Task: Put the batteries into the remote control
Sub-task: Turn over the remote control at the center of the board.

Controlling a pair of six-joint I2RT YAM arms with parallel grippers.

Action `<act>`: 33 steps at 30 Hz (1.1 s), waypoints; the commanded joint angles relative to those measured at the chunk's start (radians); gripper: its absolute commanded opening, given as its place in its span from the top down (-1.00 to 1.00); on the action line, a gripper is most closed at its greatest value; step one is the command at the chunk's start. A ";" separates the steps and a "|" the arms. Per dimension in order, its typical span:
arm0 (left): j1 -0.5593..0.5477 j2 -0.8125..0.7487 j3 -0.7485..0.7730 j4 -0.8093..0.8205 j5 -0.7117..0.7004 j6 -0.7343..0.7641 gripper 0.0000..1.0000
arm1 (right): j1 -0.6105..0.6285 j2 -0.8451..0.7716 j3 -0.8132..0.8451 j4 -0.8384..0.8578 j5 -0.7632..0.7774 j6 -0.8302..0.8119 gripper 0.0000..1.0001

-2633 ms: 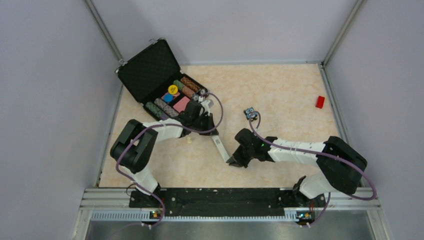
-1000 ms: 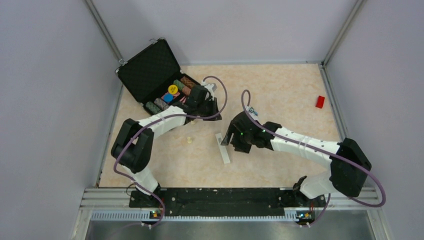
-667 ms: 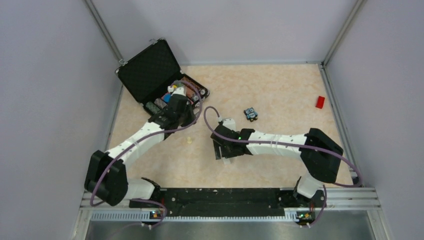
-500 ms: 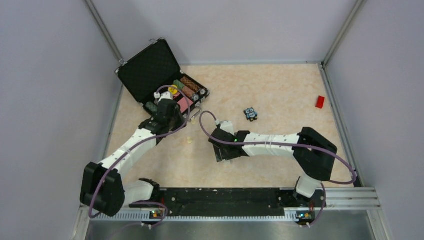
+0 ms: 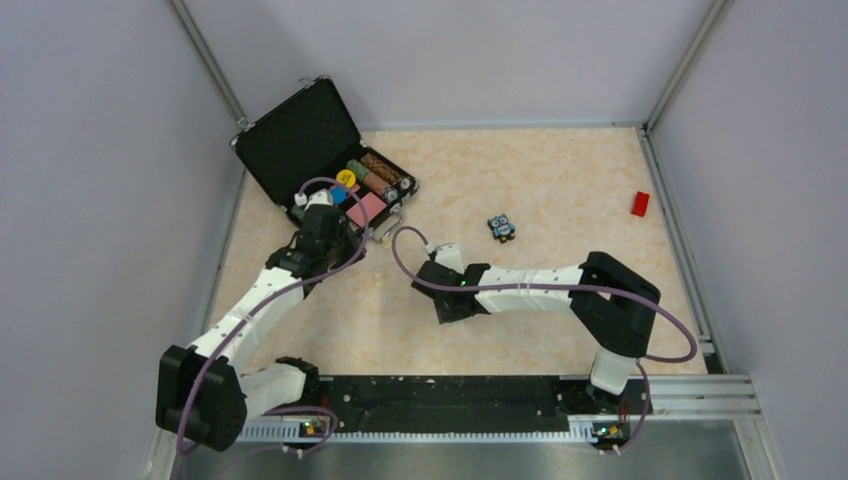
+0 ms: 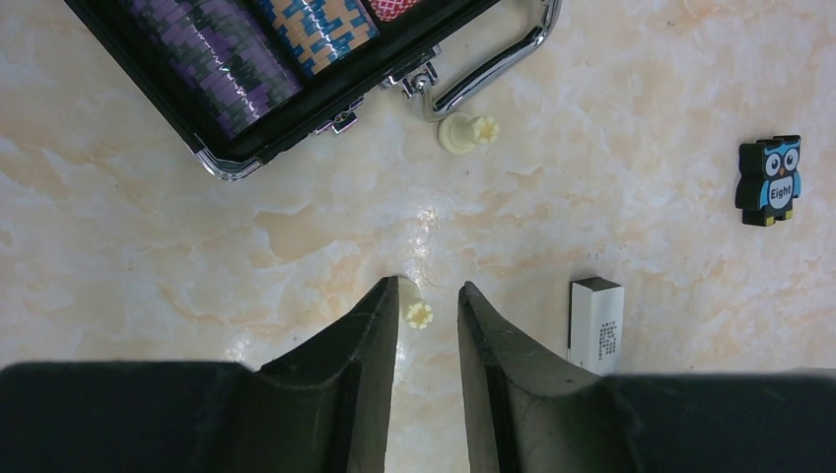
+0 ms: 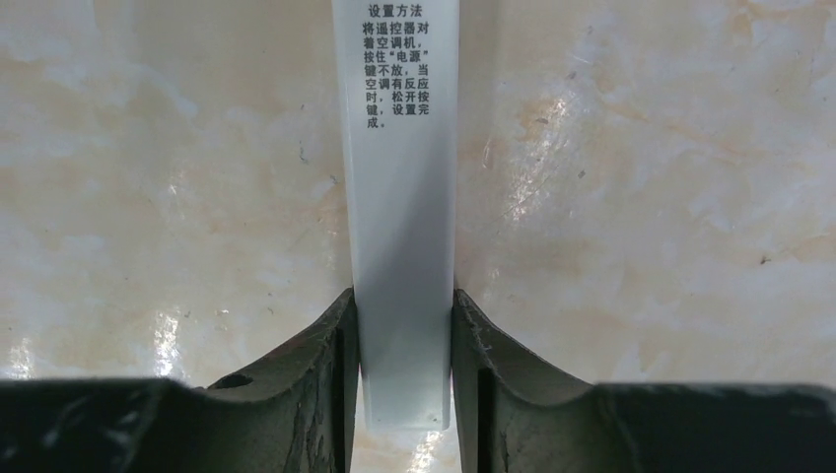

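Remote (image 7: pixel 399 148) lies flat on the table (image 7: pixel 641 197) near its middle, one end pinched between the right gripper's (image 7: pixel 404 296) fingers. Left gripper (image 6: pixel 427 291) hangs just in front of the open case (image 6: pixel 335 94), jaws parted, with a small cream peg (image 6: pixel 419 314) on the table between the tips.

Open black hard case (image 5: pixel 300 140) sits at the far left of the beige marbled tabletop (image 5: pixel 560 180), foam-lined lid up, rows of patterned poker chips (image 6: pixel 212 54) packed inside. Its chrome handle (image 6: pixel 493 67) points out over the marble, with 1 small cream plastic peg (image 6: pixel 468 132) just beside it. A 2nd cream peg (image 6: pixel 418 314) lies nearer. Blue-and-black owl tile (image 6: pixel 769 180) marked "Eight" sits mid-table, and a small red block (image 5: pixel 640 203) is over at the far right.
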 commanded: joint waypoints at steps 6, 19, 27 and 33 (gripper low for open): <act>0.007 -0.062 -0.024 0.004 0.056 -0.027 0.28 | 0.013 -0.059 0.011 0.041 -0.008 0.013 0.43; 0.007 -0.308 -0.089 0.101 0.347 -0.033 -0.13 | -0.111 -0.360 -0.123 0.388 -0.410 0.014 0.46; 0.007 -0.410 -0.026 0.250 0.609 -0.076 -0.68 | -0.168 -0.538 -0.133 0.514 -0.576 0.111 0.46; 0.007 -0.404 0.002 0.447 0.764 -0.204 -0.69 | -0.172 -0.619 -0.158 0.664 -0.656 0.211 0.46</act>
